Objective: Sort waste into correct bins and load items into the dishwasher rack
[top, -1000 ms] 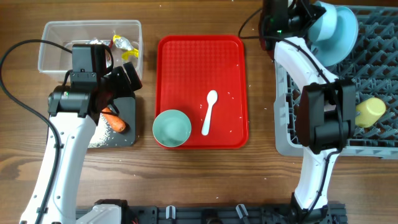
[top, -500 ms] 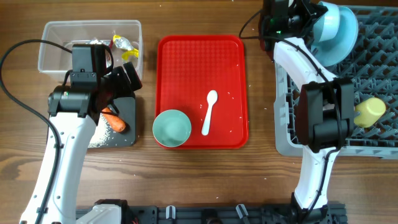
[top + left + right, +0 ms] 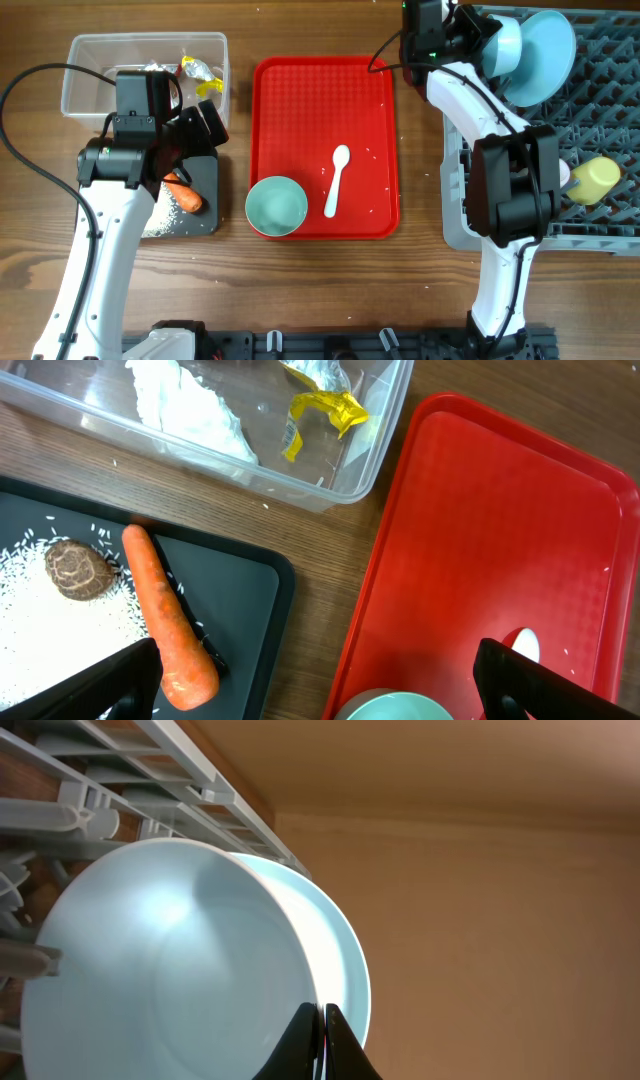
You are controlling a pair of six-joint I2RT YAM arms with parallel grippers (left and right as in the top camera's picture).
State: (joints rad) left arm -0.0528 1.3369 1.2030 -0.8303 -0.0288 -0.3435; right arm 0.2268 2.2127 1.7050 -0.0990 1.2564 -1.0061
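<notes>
Because the grey rack [image 3: 600, 130], right of the red tray [image 3: 320, 110], is the biggest thing out, notes start there. A large blue plate [image 3: 550, 50] stands on edge at its far end, beyond the tray's far right corner. Left of the tray lie the clear tub [image 3: 85, 75] and black cutting board, the tub already holding waste. One blue bowl [image 3: 277, 206] sits on the tray's near left corner; the other bowl [image 3: 170, 980] hangs tilted just before the plate. On the tray, right of the first bowl, lies the white spoon [image 3: 337, 182]. Risk, as I judge it: a thin rim pinch could let the held bowl swivel or slip and knock the plate off its pegs. Claws: right gripper [image 3: 321, 1042] has fingers all but together, pinched on that bowl's rim; left gripper [image 3: 320, 685] has fingers wide apart, empty, over the board's carrot [image 3: 170, 615], left of the tray.
</notes>
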